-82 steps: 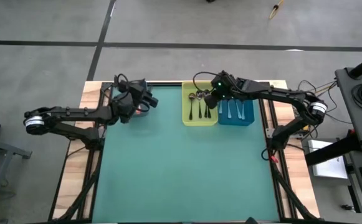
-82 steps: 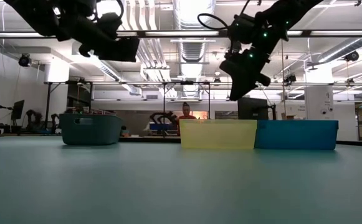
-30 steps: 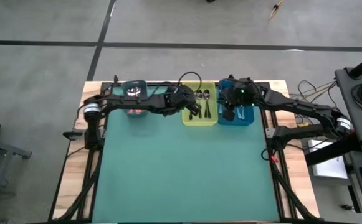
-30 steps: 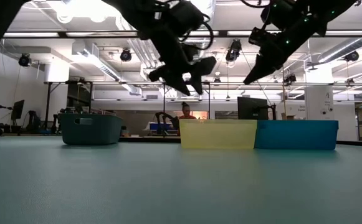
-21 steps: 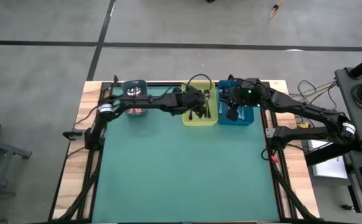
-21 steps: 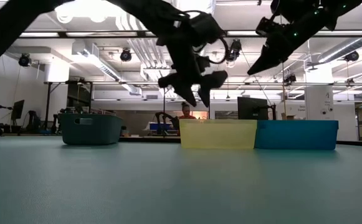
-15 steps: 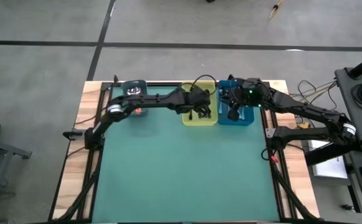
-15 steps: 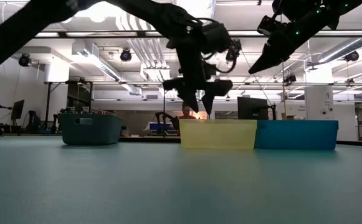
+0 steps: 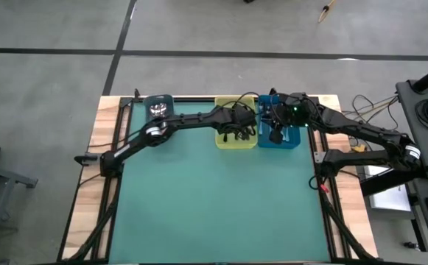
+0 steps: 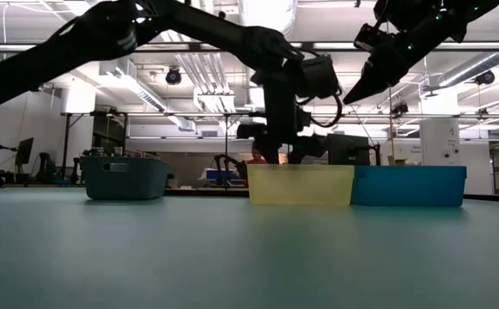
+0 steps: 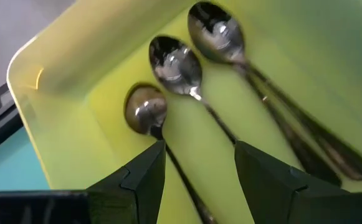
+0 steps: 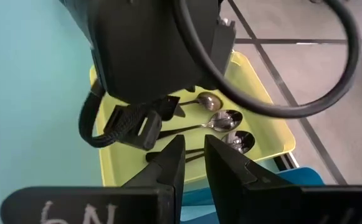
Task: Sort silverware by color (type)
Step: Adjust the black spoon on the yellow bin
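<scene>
Four dark spoons (image 11: 187, 68), two overlapping, lay lengthwise in the yellow bin (image 11: 56, 112), bowls toward its end wall; left pincer (image 11: 196, 165) open above; right pincer (image 12: 190, 163) nearly closed, empty; green desk (image 9: 214, 199).

yellow bin (image 9: 236, 139), blue bin (image 9: 287, 138), teal tabletop (image 9: 214, 199)

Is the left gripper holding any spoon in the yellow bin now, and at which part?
Nothing is held. The left gripper is open inside the yellow bin, its fingers either side of a dark-handled spoon lying on the floor.
</scene>
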Robot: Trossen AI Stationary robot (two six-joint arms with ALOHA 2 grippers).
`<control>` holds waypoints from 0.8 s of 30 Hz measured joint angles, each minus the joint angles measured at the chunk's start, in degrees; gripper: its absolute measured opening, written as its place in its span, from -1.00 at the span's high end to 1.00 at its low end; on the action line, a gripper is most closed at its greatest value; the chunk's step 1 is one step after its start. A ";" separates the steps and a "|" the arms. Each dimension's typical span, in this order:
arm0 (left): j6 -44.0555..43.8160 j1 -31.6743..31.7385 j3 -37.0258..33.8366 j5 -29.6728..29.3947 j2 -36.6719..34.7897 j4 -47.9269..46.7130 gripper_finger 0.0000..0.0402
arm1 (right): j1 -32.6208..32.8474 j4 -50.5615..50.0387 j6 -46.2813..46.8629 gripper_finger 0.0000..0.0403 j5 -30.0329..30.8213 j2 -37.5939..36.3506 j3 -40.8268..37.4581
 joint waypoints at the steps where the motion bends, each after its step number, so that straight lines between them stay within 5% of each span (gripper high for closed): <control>1: -0.14 0.06 0.52 0.04 0.48 -0.84 0.13 | 0.00 0.00 -0.01 0.73 0.00 0.00 0.00; 24: -0.51 2.84 -0.39 -0.58 1.55 -0.56 0.13 | 0.00 0.48 -0.01 0.73 0.02 0.02 0.00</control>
